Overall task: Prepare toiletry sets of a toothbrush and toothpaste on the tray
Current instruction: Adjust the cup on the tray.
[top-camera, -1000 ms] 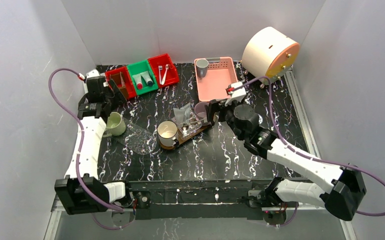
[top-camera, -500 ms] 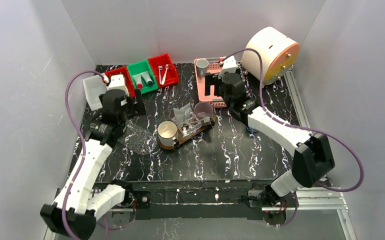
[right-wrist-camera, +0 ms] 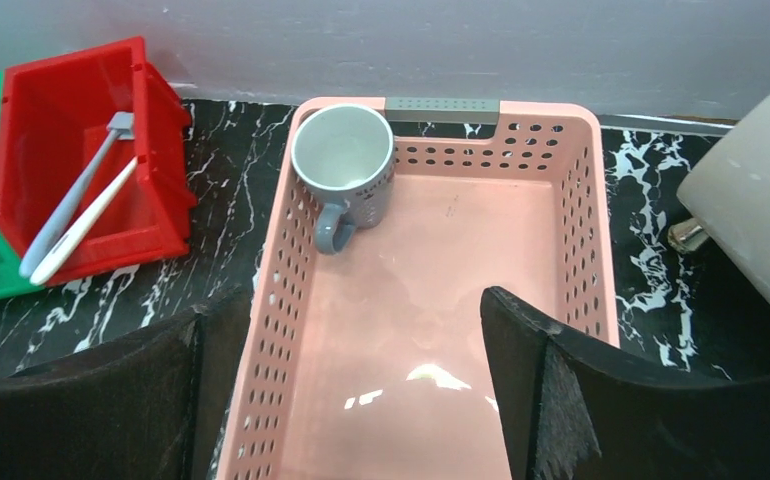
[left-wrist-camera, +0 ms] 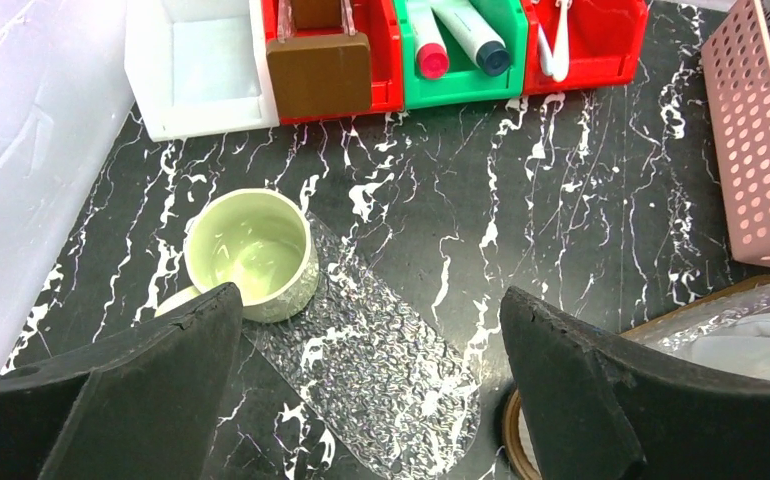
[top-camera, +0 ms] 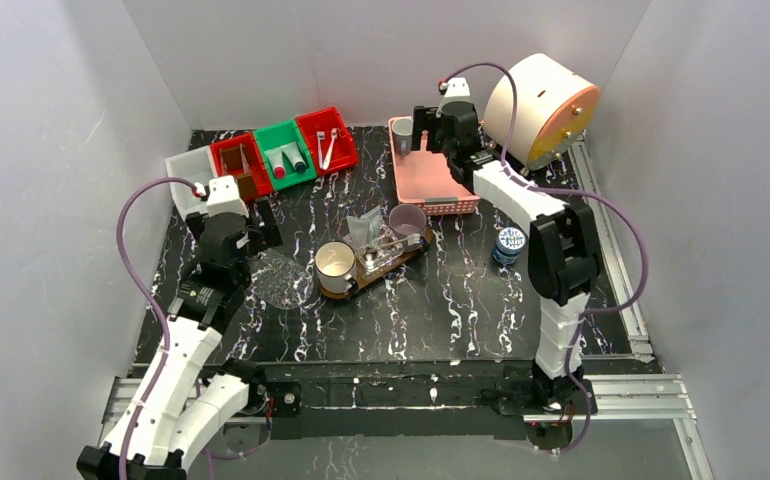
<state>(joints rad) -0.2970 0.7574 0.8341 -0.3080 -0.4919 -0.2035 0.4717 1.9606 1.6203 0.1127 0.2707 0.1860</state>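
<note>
Four mugs [left-wrist-camera: 251, 255] [top-camera: 334, 262] [top-camera: 408, 217] [right-wrist-camera: 344, 165], four bins [left-wrist-camera: 201, 115] [left-wrist-camera: 386, 70] [left-wrist-camera: 451, 90] [left-wrist-camera: 591, 70] holding two toothbrushes [right-wrist-camera: 71, 200] [right-wrist-camera: 86, 220] and two tubes [left-wrist-camera: 421, 35] [left-wrist-camera: 471, 30], one basket [right-wrist-camera: 581, 230], one tray [top-camera: 386, 265]

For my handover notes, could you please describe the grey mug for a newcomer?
Find the pink perforated basket at the table's far edge, beside the big cream drum. The grey mug stands upright in its far-left corner. No other mug is grey or sits in a basket.

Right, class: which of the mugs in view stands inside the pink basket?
Only the grey mug, upright in the pink basket's far corner; the pale green mug stands on the table.
</note>
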